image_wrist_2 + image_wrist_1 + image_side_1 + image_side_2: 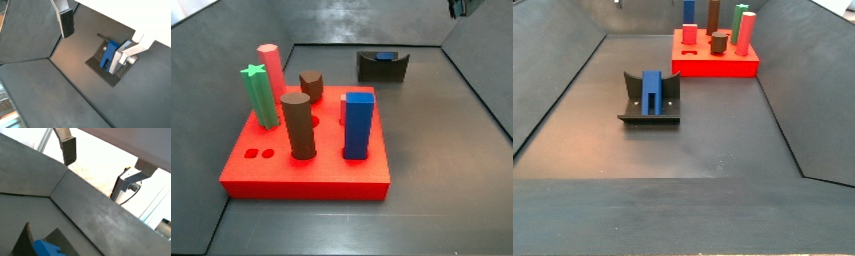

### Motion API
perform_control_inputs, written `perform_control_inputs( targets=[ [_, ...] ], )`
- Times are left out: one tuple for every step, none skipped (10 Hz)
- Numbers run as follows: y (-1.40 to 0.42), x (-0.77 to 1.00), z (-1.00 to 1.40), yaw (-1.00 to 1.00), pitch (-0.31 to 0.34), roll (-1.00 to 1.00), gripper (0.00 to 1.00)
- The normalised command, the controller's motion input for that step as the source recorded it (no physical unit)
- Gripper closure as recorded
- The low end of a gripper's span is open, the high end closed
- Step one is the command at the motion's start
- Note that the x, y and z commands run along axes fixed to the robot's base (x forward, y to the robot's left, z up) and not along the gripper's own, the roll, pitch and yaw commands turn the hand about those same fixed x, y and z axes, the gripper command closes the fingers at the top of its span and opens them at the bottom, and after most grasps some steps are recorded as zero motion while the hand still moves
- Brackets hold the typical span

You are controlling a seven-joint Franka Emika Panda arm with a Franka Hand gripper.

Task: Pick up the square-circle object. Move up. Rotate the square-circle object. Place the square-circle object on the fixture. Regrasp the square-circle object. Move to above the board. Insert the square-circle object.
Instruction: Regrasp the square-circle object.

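Gripper is released and empty, high above the peg in the fixture; descend off-centre and you'll knock it askew before regrasp.

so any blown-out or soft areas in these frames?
A wrist view is overexposed past the hand, background white; the blue square-circle object is soft at its edge. Both side views are evenly lit, with the board sharp and mild sheen on the floor.
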Motion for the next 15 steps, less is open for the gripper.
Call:
perform_control_inputs(
  targets=[
    [-0.02,0.08,0.00,0.15,0.080,0.25,0.00],
    [0.08,0.03,-1.00,0.07,0.061,0.20,0.00],
    [0.08,0.03,-1.00,0.07,0.031,0.18,0.00],
    [0.07,0.04,-1.00,0.08,0.003,0.15,0.00],
    [0.06,0.05,-1.00,0.08,-0.013,0.11,0.00],
    [0.06,0.06,-1.00,0.08,-0.031,0.09,0.00],
    [0.06,0.07,-1.00,0.07,-0.044,0.07,0.00],
    [0.06,0.08,-1.00,0.06,-0.054,0.07,0.00],
    [0.05,0.08,-1.00,0.05,-0.057,0.07,0.00],
    [0.04,0.09,-1.00,0.03,-0.067,0.08,0.00],
    [0.04,0.10,-1.00,0.02,-0.068,0.07,0.00],
    [0.03,0.10,-0.92,0.01,-0.064,0.07,0.00],
    [0.02,0.09,-0.72,0.00,-0.061,0.07,0.00],
    [0.01,0.07,-0.57,0.00,-0.057,0.07,0.00],
    [0.01,0.07,-0.42,-0.01,-0.053,0.07,0.00]
  ],
)
